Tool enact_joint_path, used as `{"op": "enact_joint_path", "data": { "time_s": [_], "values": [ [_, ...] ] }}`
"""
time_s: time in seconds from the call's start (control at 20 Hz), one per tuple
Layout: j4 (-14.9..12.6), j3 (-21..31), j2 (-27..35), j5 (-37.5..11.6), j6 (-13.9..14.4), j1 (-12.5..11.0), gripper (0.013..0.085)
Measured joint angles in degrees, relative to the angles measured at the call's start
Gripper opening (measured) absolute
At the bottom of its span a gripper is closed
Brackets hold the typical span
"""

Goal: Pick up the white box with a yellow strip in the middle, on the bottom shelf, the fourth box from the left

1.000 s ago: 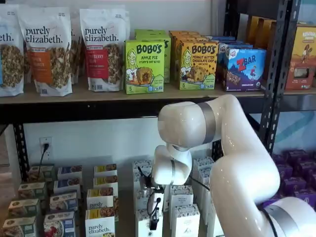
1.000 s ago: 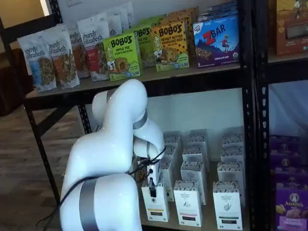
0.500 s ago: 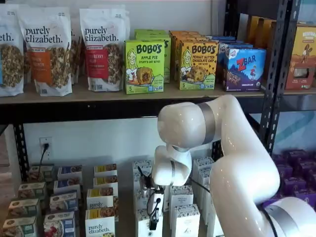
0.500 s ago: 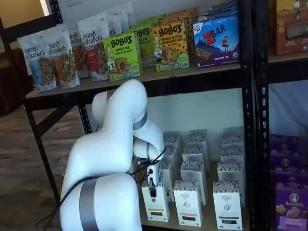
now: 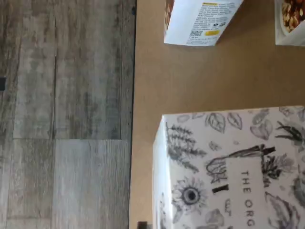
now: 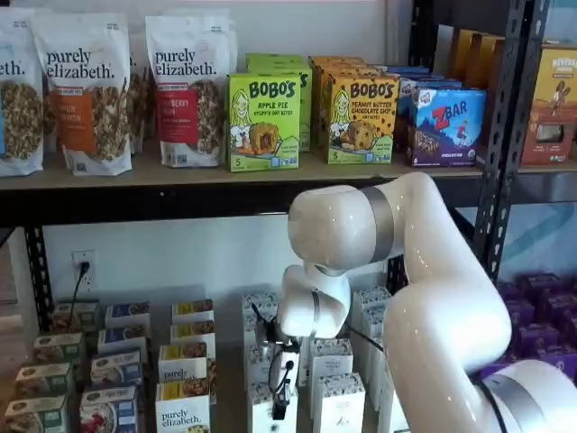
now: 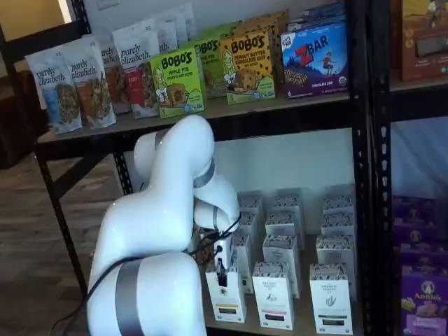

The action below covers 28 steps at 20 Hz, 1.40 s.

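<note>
Your gripper (image 7: 221,274) hangs low and just left of center in a shelf view, its black fingers (image 6: 282,397) lying down the front of the white box (image 7: 227,295) at the front of its row on the bottom shelf (image 7: 294,324). You see the fingers side-on against the carton, so you cannot tell how far apart they stand or whether they have closed on anything yet. The box stands upright with its yellow strip across the front, and its near twin (image 7: 274,294) stands just beside it to the right. In the wrist view the leaf-patterned top of the white box (image 5: 228,167) sits very near the shelf's front edge, with the wood floor (image 5: 62,114) beyond it. That, in my judgement, is your main risk: if the fingers close off-center or catch only the top flap, the tall narrow carton may tilt and tip forward off the board. A loose hold could also let it slip as you lift. Watch the cable (image 6: 270,356) looping beside the wrist, since it might snag a neighboring carton. Pull straight out, too, because a sideways drag could knock the purely elizabeth boxes (image 6: 183,401) at lower left.
</note>
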Motion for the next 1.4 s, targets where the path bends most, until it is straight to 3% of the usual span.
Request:
{"op": "enact_joint_path", "data": {
  "time_s": [0.1,0.3,0.45,0.9,1.0,1.4],
  "values": [
    [0.4,0.1,-0.1,0.2,-0.4,-0.1,0.061],
    [-0.2,0.2,-0.2,0.3,0.1,-0.1,0.061],
    [-2.1,0.0,0.0,0.3,1.7,-0.1,0.061],
    [-0.6,-0.1,0.2,-0.1,0.5,0.0,0.061],
    [0.1,-0.4,0.2,0.8,-0.1,-0.1,0.053],
    [-0.4,0.2,-0.1,0.1,0.2,-0.1,0.053]
  ]
}}
